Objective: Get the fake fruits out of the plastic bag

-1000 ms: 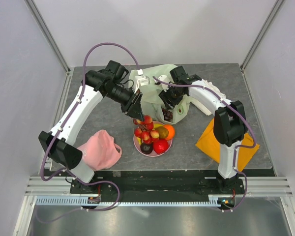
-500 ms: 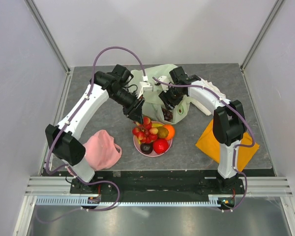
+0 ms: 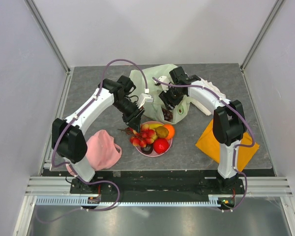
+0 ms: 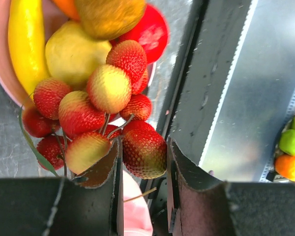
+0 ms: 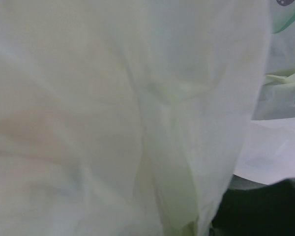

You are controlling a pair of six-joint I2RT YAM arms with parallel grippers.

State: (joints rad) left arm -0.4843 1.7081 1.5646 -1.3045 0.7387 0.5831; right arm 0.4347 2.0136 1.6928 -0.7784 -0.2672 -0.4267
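Observation:
The plastic bag lies crumpled at the back middle; a dark grape bunch shows at its near opening. A pink plate holds an orange, a red apple, a dark plum and a banana. My left gripper is shut on one berry of the red-yellow berry cluster, which hangs at the plate's left rim; the jaws stand on both sides of that berry. My right gripper is at the bag's opening; its wrist view shows mostly bag film, one dark finger partly in view at the lower right.
A pink cloth lies at the front left, close to the plate. An orange cloth lies at the front right under the right arm. A white folded cloth sits right of the bag. Grey walls enclose the table.
My left gripper has carried the berry cluster down and forward to the plate's left rim, and the left arm has folded in. The right arm and the bag have stayed put.

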